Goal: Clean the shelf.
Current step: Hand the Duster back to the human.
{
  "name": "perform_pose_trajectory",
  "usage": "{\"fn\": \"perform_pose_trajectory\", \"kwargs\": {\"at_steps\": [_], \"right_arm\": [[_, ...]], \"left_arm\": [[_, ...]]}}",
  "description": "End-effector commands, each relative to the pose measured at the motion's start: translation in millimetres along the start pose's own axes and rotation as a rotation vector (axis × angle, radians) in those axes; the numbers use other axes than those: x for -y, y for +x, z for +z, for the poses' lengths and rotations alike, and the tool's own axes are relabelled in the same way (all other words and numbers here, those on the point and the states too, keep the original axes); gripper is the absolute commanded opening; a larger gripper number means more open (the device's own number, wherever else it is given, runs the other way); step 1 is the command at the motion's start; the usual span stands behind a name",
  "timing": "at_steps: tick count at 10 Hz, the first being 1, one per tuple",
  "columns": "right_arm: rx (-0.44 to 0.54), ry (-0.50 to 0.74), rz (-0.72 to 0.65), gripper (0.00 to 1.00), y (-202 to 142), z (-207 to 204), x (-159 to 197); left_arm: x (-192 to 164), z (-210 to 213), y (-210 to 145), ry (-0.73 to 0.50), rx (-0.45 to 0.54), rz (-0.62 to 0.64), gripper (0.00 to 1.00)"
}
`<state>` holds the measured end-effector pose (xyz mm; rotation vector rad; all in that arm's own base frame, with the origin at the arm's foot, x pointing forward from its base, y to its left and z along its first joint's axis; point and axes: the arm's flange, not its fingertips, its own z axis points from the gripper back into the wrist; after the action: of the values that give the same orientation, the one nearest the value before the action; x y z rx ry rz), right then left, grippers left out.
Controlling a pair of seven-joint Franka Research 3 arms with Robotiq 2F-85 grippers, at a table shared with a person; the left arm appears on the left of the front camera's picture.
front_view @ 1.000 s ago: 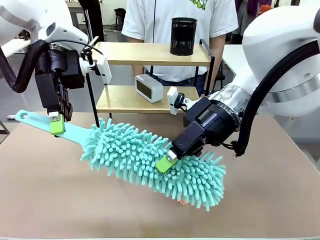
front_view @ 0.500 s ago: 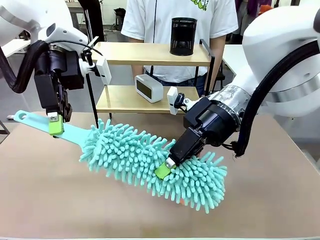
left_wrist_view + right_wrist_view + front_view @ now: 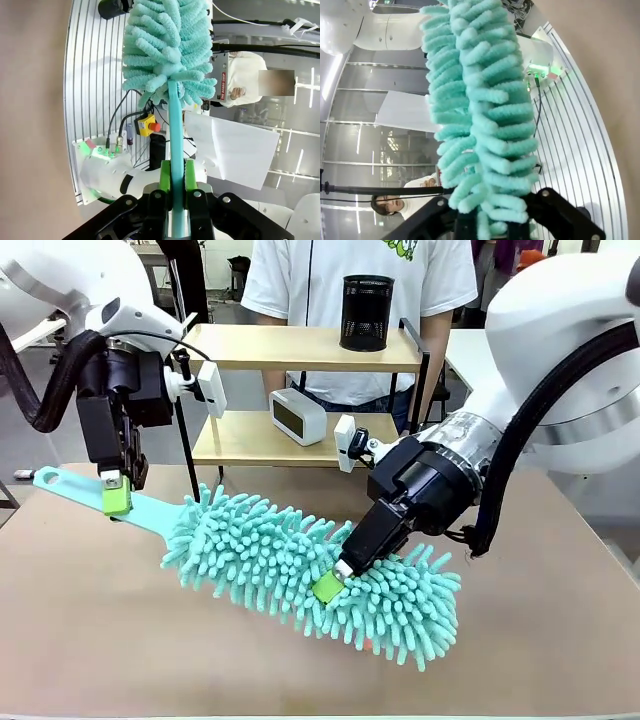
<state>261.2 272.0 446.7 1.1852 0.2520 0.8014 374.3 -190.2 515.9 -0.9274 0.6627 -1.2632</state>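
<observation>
Left pincer (image 3: 116, 498) is pinching the flat turquoise handle (image 3: 90, 492) of a chenille duster (image 3: 310, 575), its green pads (image 3: 164, 176) pressing both faces of the handle near the desk's left edge. Right pincer (image 3: 328, 589) is burying its fingers in the fluffy head, apparently clamping the core; the tips are hidden by pile, so the grip is a judgement. Holding both ends is probably keeping the long, limp tool level and steerable. Duster is hovering over or brushing the brown desk (image 3: 90, 640) mid-surface; contact cannot be told.

Shelf (image 3: 300, 348) is standing at the desk's far edge, in front of a person. Its upper board is carrying a black mesh cup (image 3: 366, 312), contents not discernible; its lower board is carrying a white clock (image 3: 297, 416). Neither board is being touched yet, so wiping is likely the step ahead.
</observation>
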Motion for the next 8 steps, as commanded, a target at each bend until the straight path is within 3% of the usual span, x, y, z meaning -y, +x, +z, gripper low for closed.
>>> {"fn": "perform_pose_trajectory", "kwargs": {"at_steps": [1,2,3,4,6,7,8], "right_arm": [[0.001,0.038,0.028,0.00,0.8,-0.3,4.7],[-0.002,0.039,0.025,0.00,0.9,-0.1,4.8],[-0.002,0.040,0.024,0.00,1.1,0.2,4.9],[-0.002,0.038,0.028,0.00,0.9,0.7,4.6],[0.010,0.045,0.038,0.00,-3.7,7.1,2.7],[0.024,0.069,0.056,0.00,-14.8,22.5,-2.6],[-0.008,0.161,0.063,0.00,-34.6,47.0,-12.4]], "left_arm": [[8.5,8.2,-2.6,-0.019,-0.020,-0.033,0.12],[9.7,8.4,-3.0,-0.006,-0.026,-0.038,0.67],[11.6,9.2,-3.6,-0.010,-0.018,-0.052,0.69],[13.4,10.7,-5.3,-0.011,-0.014,-0.057,1.00],[18.5,17.7,-18.7,0.024,0.035,-0.045,1.00],[22.8,27.0,-42.5,0.060,0.117,-0.016,0.94],[27.4,37.8,-77.5,0.105,0.256,0.046,1.00]]}}
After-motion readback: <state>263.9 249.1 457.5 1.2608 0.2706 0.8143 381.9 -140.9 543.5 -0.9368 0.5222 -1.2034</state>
